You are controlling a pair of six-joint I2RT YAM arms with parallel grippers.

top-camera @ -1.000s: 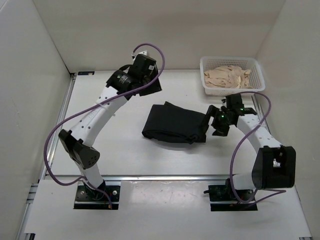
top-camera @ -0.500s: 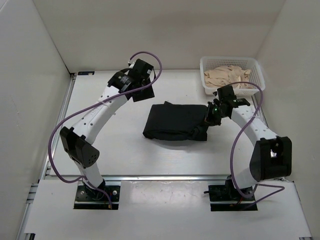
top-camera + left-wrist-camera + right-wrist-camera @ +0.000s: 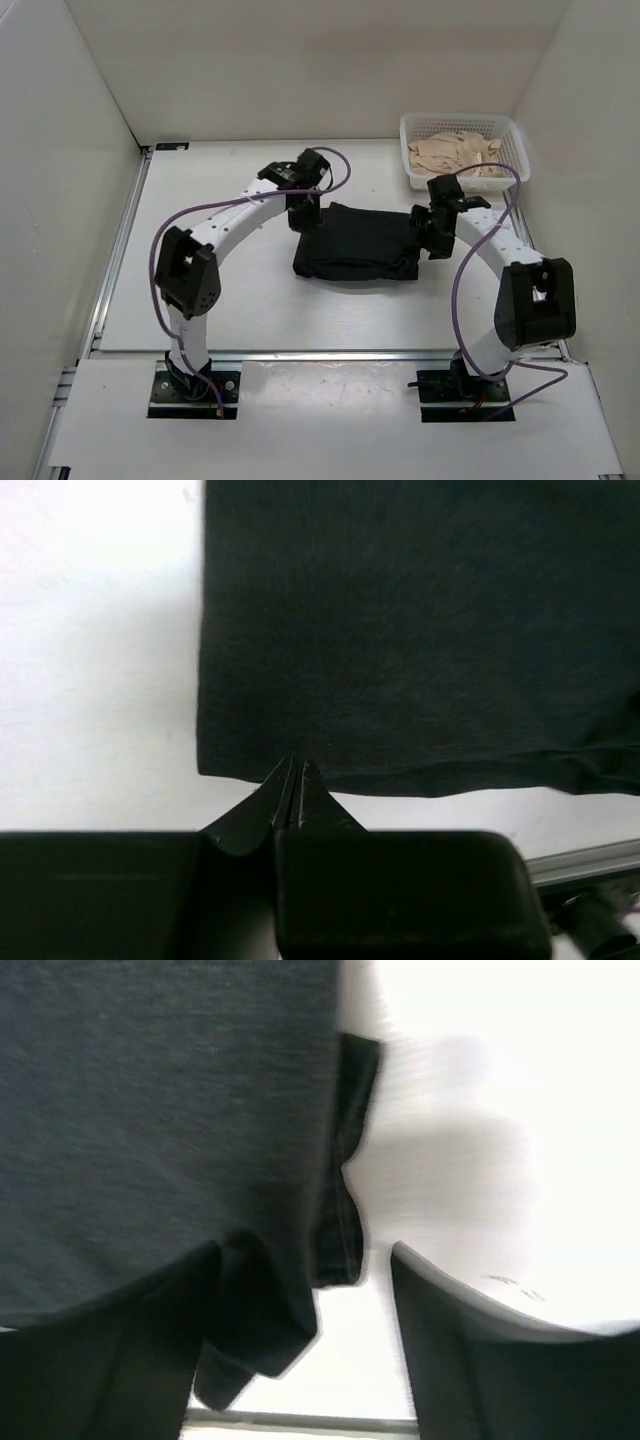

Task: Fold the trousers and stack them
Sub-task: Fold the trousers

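The black trousers lie folded into a thick rectangle in the middle of the table. My left gripper is shut in the air above their left edge. In the left wrist view its tips meet right at the cloth's hem. My right gripper is at the right edge of the fold and stands open. In the right wrist view a loose corner of the trousers sags between its fingers.
A white basket with a beige cloth pile stands at the back right, just behind the right wrist. White walls close in the table on the left, back and right. A metal rail runs along the near edge.
The left arm swung from the back left down towards the trousers' left edge and shut. The right gripper moved onto the right edge, closed, then reopened. The fold shifted slightly right.
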